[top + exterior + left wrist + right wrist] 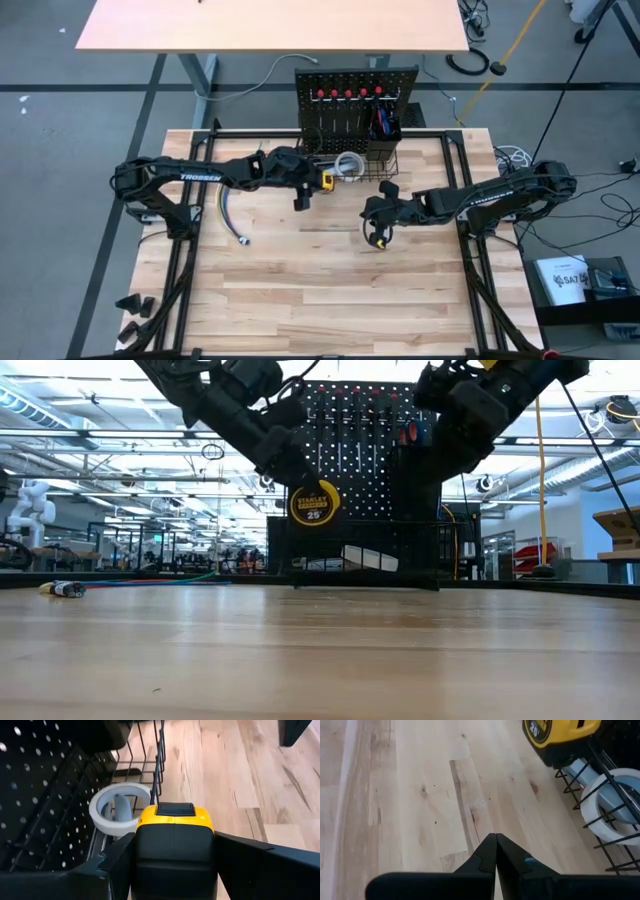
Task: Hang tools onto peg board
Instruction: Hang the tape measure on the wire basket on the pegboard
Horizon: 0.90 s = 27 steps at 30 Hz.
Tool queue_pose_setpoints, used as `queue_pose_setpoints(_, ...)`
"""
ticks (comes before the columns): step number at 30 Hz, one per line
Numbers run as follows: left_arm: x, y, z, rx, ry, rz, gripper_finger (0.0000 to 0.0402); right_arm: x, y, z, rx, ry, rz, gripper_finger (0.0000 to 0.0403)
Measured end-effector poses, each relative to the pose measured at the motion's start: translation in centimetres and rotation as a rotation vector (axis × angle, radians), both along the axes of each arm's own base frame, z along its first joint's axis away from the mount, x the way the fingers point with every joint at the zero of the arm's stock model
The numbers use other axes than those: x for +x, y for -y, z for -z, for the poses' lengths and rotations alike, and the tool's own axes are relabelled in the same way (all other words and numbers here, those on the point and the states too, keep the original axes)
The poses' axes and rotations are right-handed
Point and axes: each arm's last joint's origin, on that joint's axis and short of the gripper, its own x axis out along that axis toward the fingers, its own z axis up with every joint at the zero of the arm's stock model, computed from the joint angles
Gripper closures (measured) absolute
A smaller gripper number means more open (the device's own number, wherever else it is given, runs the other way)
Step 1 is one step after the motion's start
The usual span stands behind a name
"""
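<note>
My left gripper is shut on the yellow tape measure, held in the air just in front of the black wire basket at the foot of the peg board. The tape measure also shows in the low view. A white tape roll and a grey-blue utility knife lie in the basket. Red-handled screwdrivers hang on the board. My right gripper is shut and empty above the tabletop, to the right of the tape measure. My left gripper pinches the tape measure between its two fingers, one on each broad side of the case. The fingers come slanting down from the table's left. The tape measure is lifted clear of the table, its label facing the near edge.
A bundle of coloured wires lies on the table's left part. A small black cup hangs at the board's right. The basket's wire wall stands right beside the tape measure. The wooden tabletop stretches toward the near edge.
</note>
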Motion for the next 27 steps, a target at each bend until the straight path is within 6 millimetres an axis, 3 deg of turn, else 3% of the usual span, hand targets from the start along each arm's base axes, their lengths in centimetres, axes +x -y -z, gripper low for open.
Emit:
queue_pose_setpoints(13,0.6,-0.5,2.2,-0.011,-0.079,-0.010,0.0176,0.8,-0.1,-0.7,0.008,0.113,0.004,0.0403)
queue_pose_setpoints(20,0.7,-0.6,2.3,-0.009,-0.080,-0.008,0.0176,4.5,0.1,-0.4,-0.089,0.347,-0.031,0.0403)
queue_pose_setpoints(27,0.7,-0.6,2.4,-0.010,-0.086,-0.007,0.0176,7.6,3.1,2.0,-0.154,0.498,0.081,0.0403)
